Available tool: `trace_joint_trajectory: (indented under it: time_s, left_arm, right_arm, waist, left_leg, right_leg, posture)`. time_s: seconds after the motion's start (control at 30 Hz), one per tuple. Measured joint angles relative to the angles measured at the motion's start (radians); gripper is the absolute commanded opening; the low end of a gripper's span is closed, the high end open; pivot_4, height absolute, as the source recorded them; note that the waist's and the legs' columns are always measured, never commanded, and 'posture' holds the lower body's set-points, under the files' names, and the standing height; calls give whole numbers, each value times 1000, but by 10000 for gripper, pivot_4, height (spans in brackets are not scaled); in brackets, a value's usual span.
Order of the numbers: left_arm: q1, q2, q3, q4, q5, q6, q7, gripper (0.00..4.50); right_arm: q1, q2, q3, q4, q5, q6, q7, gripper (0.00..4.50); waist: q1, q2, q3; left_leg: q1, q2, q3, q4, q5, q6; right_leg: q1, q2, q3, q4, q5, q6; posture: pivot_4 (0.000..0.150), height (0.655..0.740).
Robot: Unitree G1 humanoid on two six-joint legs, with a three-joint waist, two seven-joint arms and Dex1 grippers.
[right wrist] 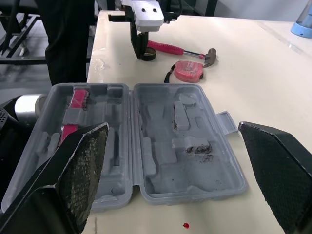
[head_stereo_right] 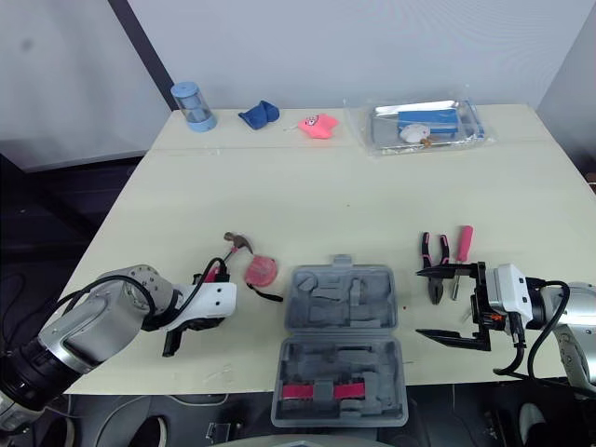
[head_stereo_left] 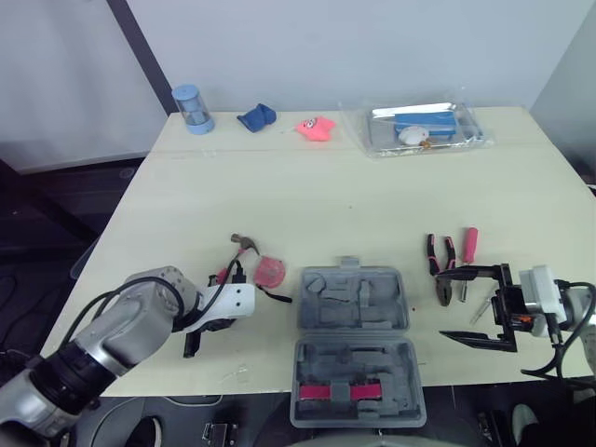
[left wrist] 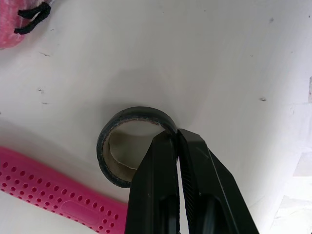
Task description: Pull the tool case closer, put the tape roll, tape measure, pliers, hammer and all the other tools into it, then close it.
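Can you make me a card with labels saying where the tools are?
Tool case: open, at near edge of table
Left pincer: shut on tape roll rim
Right pincer: open wide, empty, by pliers
Lying outside the case: hammer, tape measure, pliers, pink screwdriver

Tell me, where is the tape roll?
The tape roll is left on the table, pinched by the left gripper, beside the hammer, left of the case.
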Motion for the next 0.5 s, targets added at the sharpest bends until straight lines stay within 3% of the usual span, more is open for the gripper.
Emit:
trace_joint_trajectory:
  time_s: [0.23, 0.5]
  left_arm:
    - [-104, 37, 23, -77, -15, 6, -98, 360]
    - [-270, -132, 52, -152, -169, 115, -163, 360]
  right_arm:
    - [32, 0, -13, 7, 1, -10, -1, 45000]
    - [88, -19, -94, 38, 5, -28, 2, 45000]
  waist:
    - [2, 0, 0]
    - [-1, 2, -1]
  left_leg:
    - [-5, -3, -11, 2, 1, -1]
    - [-16, -12, -33, 13, 1, -2]
  right_leg:
    - [1, 0, -2, 0, -2, 1]
    - [1, 0, -3, 2, -6, 5]
  posture:
    - [1500, 7400]
    - [1500, 7400]
